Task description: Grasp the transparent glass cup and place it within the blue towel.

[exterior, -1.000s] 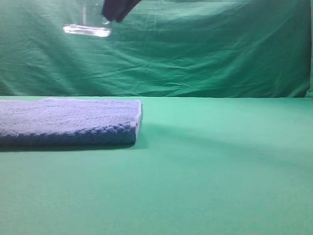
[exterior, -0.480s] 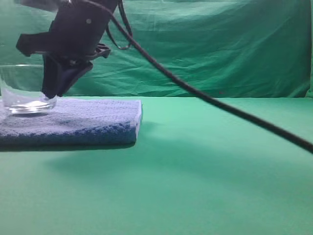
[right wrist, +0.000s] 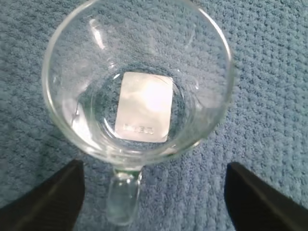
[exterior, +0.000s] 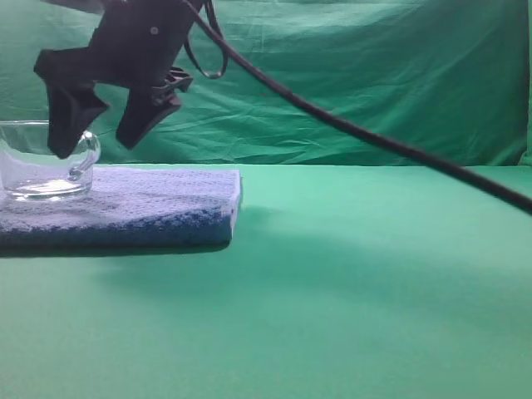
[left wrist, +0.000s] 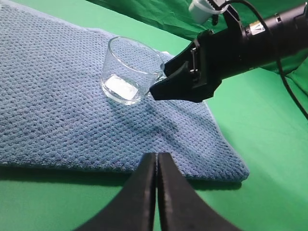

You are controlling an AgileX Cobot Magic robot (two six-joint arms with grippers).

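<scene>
- Left wrist view: nearest, the left end effector (left wrist: 156,166) has its fingers pressed together, grasping nothing, over the green bench (left wrist: 269,144).
- Beyond it, the blue towel (left wrist: 57,106) lies flat.
- Farther, the right end effector (left wrist: 161,82) is released, fingers spread apart.
- The transparent glass cup (left wrist: 127,70) stands upright on the towel just ahead of it, handle toward its fingers.

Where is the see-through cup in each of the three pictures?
Exterior high: the glass cup stands at the far left, on the blue towel.
Left wrist: the cup sits upper middle on the towel, beside the open right gripper.
Right wrist: the cup fills the picture, seen from above, handle toward the bottom.
Shared landmark: the knobbly blue towel under the cup.
</scene>
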